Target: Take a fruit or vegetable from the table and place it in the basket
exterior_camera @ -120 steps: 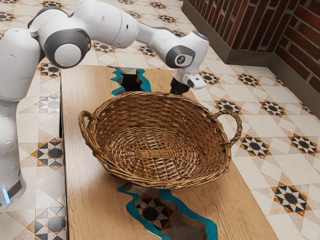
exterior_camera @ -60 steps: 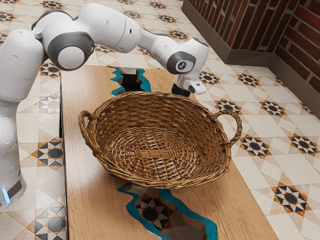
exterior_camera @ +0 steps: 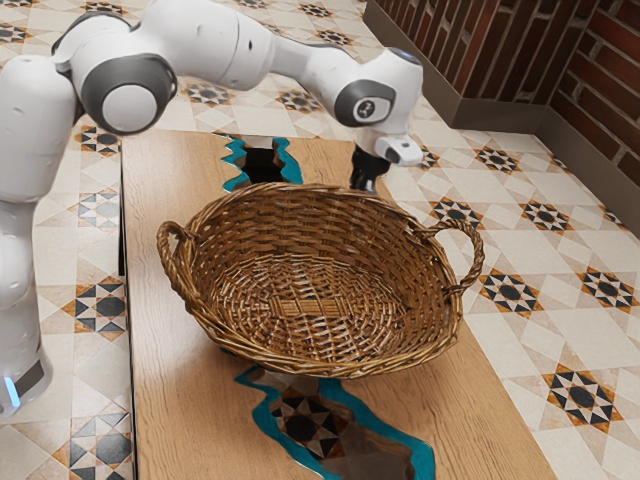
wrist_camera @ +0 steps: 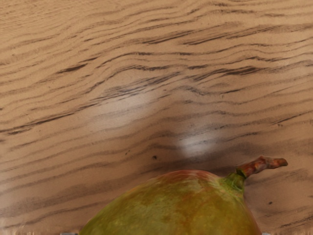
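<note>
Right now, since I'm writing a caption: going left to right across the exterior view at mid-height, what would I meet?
Arm, tiled floor, table, one basket handle, the basket's bowl, the other handle, tiled floor again.

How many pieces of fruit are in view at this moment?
1: a green-and-red fruit with a brown stem, right at the black two-finger gripper, beyond the brown wicker basket in the exterior view. The basket may hide others.

A wood-grained table [exterior_camera: 175,400] carries a wicker basket [exterior_camera: 300,230].
</note>
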Controlling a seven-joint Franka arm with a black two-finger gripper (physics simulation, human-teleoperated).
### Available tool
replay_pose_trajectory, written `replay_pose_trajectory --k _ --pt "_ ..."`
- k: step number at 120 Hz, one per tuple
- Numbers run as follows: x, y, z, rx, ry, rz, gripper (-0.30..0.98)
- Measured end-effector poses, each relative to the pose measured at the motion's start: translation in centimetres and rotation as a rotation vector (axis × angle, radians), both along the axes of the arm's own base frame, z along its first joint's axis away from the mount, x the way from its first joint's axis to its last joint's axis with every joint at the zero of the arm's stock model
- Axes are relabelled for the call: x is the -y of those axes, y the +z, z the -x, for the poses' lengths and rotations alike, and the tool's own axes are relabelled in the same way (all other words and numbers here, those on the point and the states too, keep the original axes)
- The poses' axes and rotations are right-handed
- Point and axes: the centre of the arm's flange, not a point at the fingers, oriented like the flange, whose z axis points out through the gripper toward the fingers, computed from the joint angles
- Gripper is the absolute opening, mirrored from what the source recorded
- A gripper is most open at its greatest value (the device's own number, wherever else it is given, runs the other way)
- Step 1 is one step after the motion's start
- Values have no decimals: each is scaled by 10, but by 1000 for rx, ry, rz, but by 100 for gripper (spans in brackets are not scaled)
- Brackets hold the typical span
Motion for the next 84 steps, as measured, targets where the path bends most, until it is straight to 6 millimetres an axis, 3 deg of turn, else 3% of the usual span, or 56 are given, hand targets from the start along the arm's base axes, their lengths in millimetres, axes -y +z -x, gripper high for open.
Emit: replay_pose_trajectory --k 6,10,17,26,32,41,47,54,62,78,84 --pt "0 27 -2 47 1 -14 38" --pt "6 57 -6 99 -8 -23 37" --pt "30 104 -17 188 -51 -33 38" --pt "60 145 -27 274 -99 -27 38" --pt "89 170 -26 318 -145 -12 38" --pt "149 214 -5 369 -238 11 38" --pt "183 231 7 384 -291 27 39" --pt "226 235 18 376 -358 54 39" --pt "268 215 19 326 -420 86 39" --pt "297 147 7 180 -441 115 38" --pt "314 135 13 144 -460 138 37"
